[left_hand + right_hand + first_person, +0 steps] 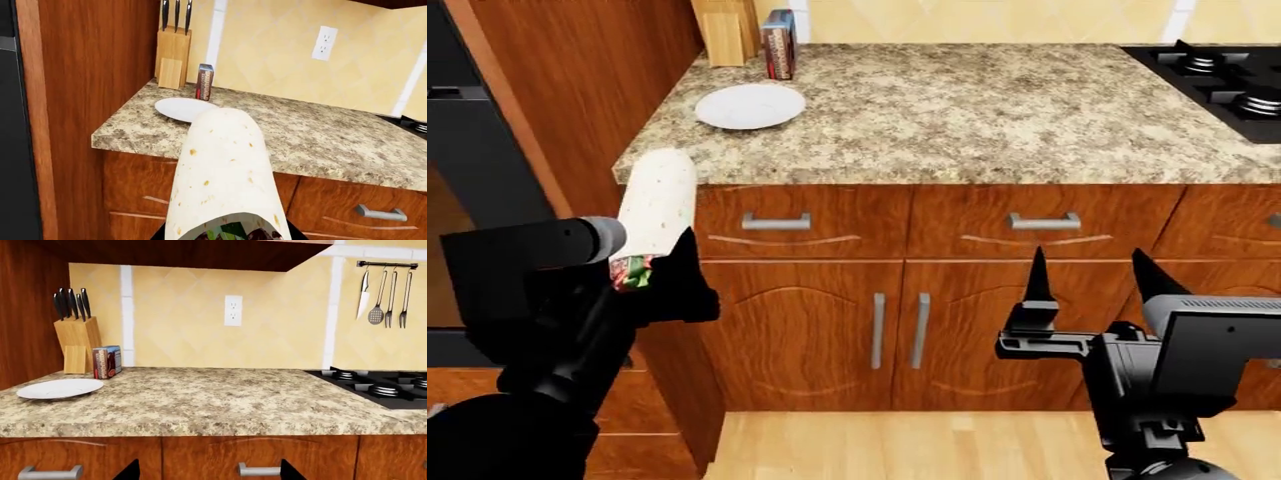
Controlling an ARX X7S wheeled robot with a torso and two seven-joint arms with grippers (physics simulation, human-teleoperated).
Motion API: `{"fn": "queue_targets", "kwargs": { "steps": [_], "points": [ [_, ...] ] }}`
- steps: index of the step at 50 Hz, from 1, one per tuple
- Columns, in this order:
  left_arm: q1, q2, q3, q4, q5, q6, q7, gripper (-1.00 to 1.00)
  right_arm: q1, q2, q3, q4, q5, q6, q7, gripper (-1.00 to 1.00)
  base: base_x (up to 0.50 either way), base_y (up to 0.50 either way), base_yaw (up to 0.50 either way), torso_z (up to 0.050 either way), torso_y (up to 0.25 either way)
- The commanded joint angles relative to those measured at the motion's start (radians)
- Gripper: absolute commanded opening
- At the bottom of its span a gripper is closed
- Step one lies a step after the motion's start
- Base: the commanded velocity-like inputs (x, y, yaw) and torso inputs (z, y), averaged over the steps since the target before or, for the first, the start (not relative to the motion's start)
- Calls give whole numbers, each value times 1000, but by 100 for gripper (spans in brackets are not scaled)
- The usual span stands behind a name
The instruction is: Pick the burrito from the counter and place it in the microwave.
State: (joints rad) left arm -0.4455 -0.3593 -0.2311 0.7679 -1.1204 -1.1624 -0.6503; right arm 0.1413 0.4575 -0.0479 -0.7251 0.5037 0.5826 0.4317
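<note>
My left gripper (654,275) clamps the burrito (651,212) in front of the counter's (988,120) left corner, cut end toward me, long axis pointing at the plate (749,105). My right gripper (1088,275) is open. Only its wrist view shows the hanging utensils (385,297).

Bright, even, sharp renders with soft shadows and no glare.

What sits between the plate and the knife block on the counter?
A small box stands there, just in front of the knife block and behind the plate. The right wrist view shows it best; the head view confirms.
</note>
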Motion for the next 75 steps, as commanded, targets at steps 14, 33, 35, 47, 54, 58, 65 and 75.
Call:
{"fn": "queue_targets", "kwargs": {
  "steps": [14,33,35,47,54,58,65,75],
  "points": [
    [15,-9,2,-7,-7,31,-7,-100,-13,7,-15,2,-36,-44,0,100,1,500,0,0,0],
    [15,-13,5,-9,-27,38,-20,-100,-17,8,-16,7,-36,-53,4,100,1,500,0,0,0],
    [15,-14,5,-10,-27,40,-19,-100,-16,9,-17,7,-37,-54,5,100,1,500,0,0,0],
    [17,-20,10,-13,-27,48,-21,-100,-15,11,-21,6,-38,-55,9,100,1,500,0,0,0],
    [21,-21,11,-15,-32,52,-25,-100,-16,11,-26,7,-39,-57,9,100,1,500,0,0,0],
    [24,-26,9,-15,-30,57,-23,-100,-16,11,-25,9,-38,-59,10,100,1,500,0,0,0],
    [18,-29,11,-15,-38,56,-31,-100,-11,14,-25,4,-34,-52,14,100,1,500,0,0,0],
    [10,-34,13,-13,-54,54,-43,-100,1,15,-31,4,-32,-44,18,100,1,500,0,0,0]
  ]
}}
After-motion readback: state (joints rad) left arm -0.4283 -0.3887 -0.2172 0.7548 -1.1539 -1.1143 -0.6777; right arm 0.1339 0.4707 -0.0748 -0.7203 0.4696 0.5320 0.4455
